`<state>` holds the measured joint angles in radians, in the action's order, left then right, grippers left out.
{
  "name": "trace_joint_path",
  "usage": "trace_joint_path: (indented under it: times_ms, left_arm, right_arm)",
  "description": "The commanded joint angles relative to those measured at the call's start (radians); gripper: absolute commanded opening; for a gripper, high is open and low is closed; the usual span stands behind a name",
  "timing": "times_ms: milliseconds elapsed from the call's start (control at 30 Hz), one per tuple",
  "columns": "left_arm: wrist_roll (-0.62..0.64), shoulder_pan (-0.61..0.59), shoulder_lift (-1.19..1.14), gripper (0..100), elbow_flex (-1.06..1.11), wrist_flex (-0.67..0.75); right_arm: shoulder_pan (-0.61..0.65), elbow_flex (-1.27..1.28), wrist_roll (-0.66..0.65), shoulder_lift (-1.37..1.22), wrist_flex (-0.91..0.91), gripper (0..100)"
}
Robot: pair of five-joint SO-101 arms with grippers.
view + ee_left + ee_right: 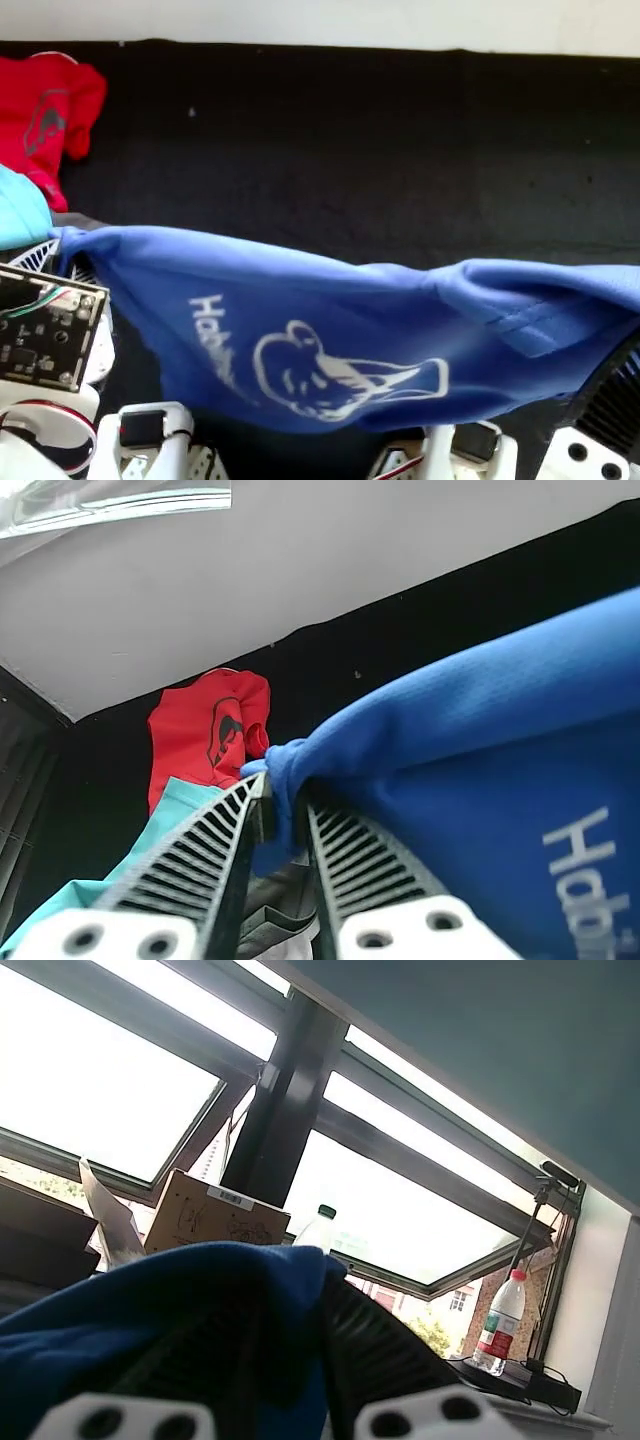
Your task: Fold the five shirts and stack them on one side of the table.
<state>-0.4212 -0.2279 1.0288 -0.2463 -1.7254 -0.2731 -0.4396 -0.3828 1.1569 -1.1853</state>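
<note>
Two grippers are holding one blue shirt (330,340) up in the air between them. The left gripper (283,798) is closing its two ribbed fingers (345,845) tightly on a bunched corner of the shirt, so that only a thin fold of cloth is sitting between them and a small tip is sticking out past the fingers. The right gripper (290,1310) is pinching the other end of the same shirt. The blue cloth is hanging over one of its fingers and covering most of it, while the dark ribbed finger beside it is lying against the cloth, with no open gap showing. In the high view the shirt is stretching like a wide band from one side to the other, above the near edge of the table (350,140). It is sagging a little in the middle and is showing its white print (330,375) toward the camera. The table is wearing a black cover. At its far corner on the left arm's side a red shirt (45,115) is lying crumpled, and just beside it, nearer to the arms, a turquoise shirt (20,210) is lying too. Behind the right gripper a large window (110,1090) is showing, with a cardboard box (215,1215) and a bottle (497,1325) standing near it.
</note>
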Motion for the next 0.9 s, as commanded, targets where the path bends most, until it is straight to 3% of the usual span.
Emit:
trace_joint_path:
  times_ms: [0, 433, 533, 733, 867]
  left_arm:
    - [0.009, -0.008, 0.001, 1, 0.004, 0.0]
    - [0.003, -0.01, 0.22, 1, 0.005, 0.0]
    - [0.003, -0.062, 0.239, 1, 0.01, 0.006]
    - [0.003, -0.117, 0.236, 1, 0.031, 0.084]
    - [0.003, -0.117, 0.205, 1, 0.223, 0.186]
  right_arm:
    - [-0.013, 0.002, -0.008, -0.039, 0.021, 0.5]
    - [-0.013, -0.001, -0.011, 0.045, 0.018, 0.5]
    - [-0.013, -0.001, -0.011, 0.053, 0.021, 0.5]
    - [-0.01, 0.035, -0.006, 0.022, 0.022, 0.5]
    - [-0.007, 0.197, -0.003, -0.071, 0.041, 0.5]
